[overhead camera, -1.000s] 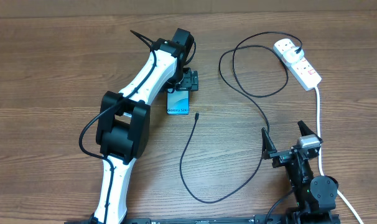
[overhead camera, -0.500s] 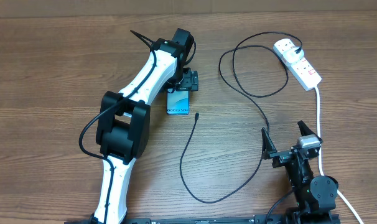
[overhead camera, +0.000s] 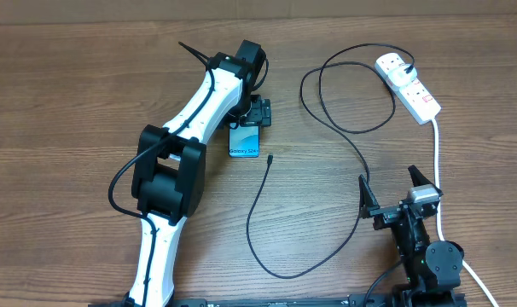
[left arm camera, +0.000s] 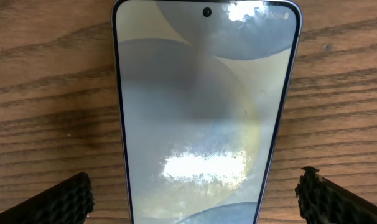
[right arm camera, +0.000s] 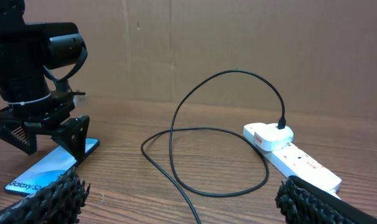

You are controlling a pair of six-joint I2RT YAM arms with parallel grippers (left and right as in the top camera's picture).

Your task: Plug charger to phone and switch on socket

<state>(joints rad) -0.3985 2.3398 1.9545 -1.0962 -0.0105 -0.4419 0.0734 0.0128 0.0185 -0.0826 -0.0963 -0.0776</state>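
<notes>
A wooden table [overhead camera: 71, 102] is carrying everything here. The phone [overhead camera: 245, 141] is lying flat on it, screen up, and the left end effector [overhead camera: 257, 112] is hovering right over the phone's far end, jaws spread wide, one to each side of the phone. The charger [overhead camera: 260, 205] is trailing from just beside the phone to the socket [overhead camera: 408, 87], well to the phone's right. The right end effector [overhead camera: 393, 189] is sitting wide open, well off to the phone's right.

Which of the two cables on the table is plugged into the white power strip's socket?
The thin black charger cable: its plug sits in the power strip. The thick white cord is the strip's own lead.
</notes>
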